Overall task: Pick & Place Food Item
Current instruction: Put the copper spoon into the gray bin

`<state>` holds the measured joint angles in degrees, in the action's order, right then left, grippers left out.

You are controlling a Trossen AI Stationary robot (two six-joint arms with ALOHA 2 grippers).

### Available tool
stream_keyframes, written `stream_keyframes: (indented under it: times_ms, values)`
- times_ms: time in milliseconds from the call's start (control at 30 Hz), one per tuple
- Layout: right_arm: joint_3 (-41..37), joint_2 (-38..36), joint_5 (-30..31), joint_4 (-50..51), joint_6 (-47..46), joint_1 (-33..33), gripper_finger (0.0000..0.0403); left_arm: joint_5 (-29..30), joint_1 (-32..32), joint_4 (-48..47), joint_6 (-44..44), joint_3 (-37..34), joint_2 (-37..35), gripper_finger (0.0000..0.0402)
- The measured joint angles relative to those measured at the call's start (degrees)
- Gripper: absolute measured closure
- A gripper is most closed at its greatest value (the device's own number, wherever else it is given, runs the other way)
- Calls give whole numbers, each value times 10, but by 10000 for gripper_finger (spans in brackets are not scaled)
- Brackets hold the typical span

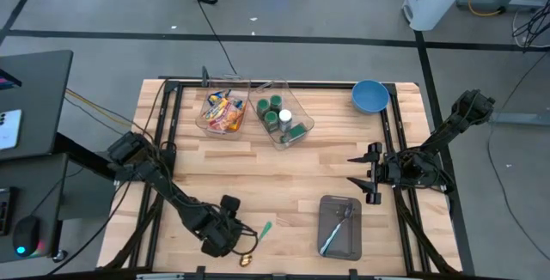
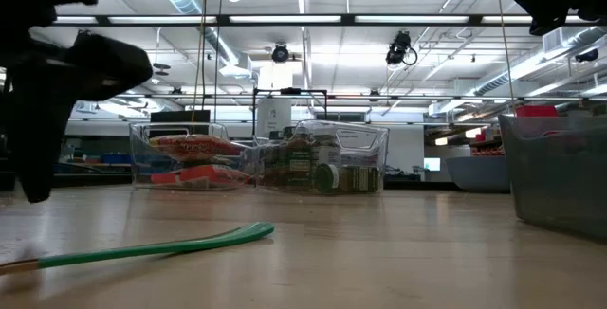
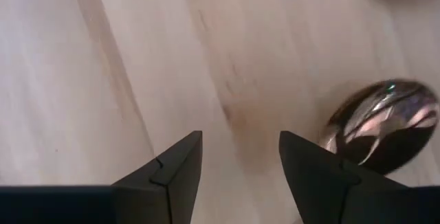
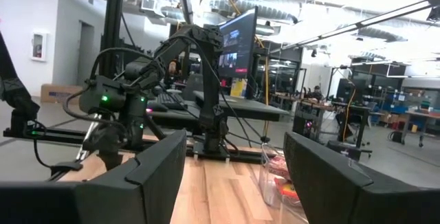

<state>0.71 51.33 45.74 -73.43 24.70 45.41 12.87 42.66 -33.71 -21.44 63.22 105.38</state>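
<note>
- Pale wooden tabletop (image 1: 284, 164) with a black frame fills the middle of the high view, grey floor around it.
- At lower left of that view the left gripper (image 1: 230, 235) hangs low over the table's near edge, its two dark fingers (image 3: 172, 172) apart with bare wood between them.
- Just to the right of the left gripper lies a green-handled spoon (image 1: 258, 237); its shiny metal bowl (image 3: 381, 124) sits beside one finger, outside the gap, not gripped.
- Right gripper (image 1: 371, 175) waits at centre right, fingers spread, holding nothing.
- Grey rectangular tray (image 1: 340, 227) with utensils sits at lower centre-right.
- Along the top stand a clear bin of colourful snack packets (image 1: 223, 112), a clear bin of green-lidded jars (image 1: 282, 118) and a blue round bowl (image 1: 370, 96).
</note>
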Motion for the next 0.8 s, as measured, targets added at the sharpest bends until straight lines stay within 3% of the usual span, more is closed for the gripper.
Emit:
stream_keyframes:
  times_ms: [200,467,800]
  values:
    - [0,0,1,0,3,0,149,-42,13,-81,10,31,-4,201]
    - [0,0,4,0,2,0,149,-65,52,30,33,43,6,179]
    - [0,0,6,0,0,0,149,-37,58,37,-13,45,58,148]
